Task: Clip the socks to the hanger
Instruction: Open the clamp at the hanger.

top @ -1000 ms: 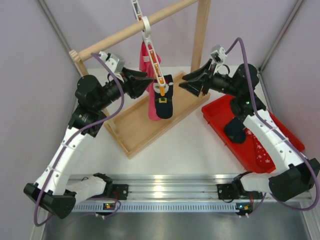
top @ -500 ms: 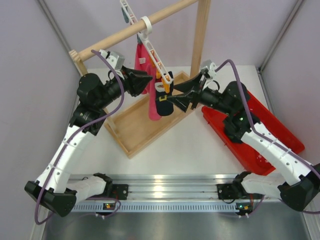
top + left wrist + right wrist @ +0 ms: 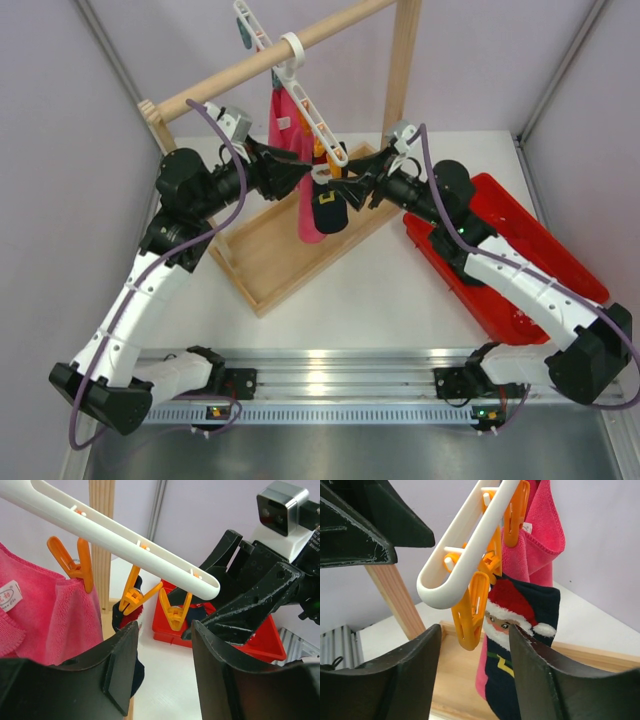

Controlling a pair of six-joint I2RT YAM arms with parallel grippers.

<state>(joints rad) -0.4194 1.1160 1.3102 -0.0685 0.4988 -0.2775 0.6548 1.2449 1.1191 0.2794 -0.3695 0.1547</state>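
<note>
Hanging from one of the orange clips (image 3: 132, 597) near the low end of the hanger (image 3: 318, 112), a dark navy sock (image 3: 520, 630) (with a Santa face on it) dangles just in front of the pink cloth (image 3: 285, 118), which is pinned further up the same tilted white bar. The last orange clip (image 3: 470, 615) hangs just beside the sock at the bar's rounded tip. The hanger's ring hook (image 3: 290, 48) sits over the wooden rail (image 3: 220, 82). The left gripper (image 3: 302, 172) and right gripper (image 3: 342, 188) point at the bar's end from opposite sides, each with jaws apart and gripping nothing. Behind the right arm a red tray (image 3: 560, 262) lies on the table.
</note>
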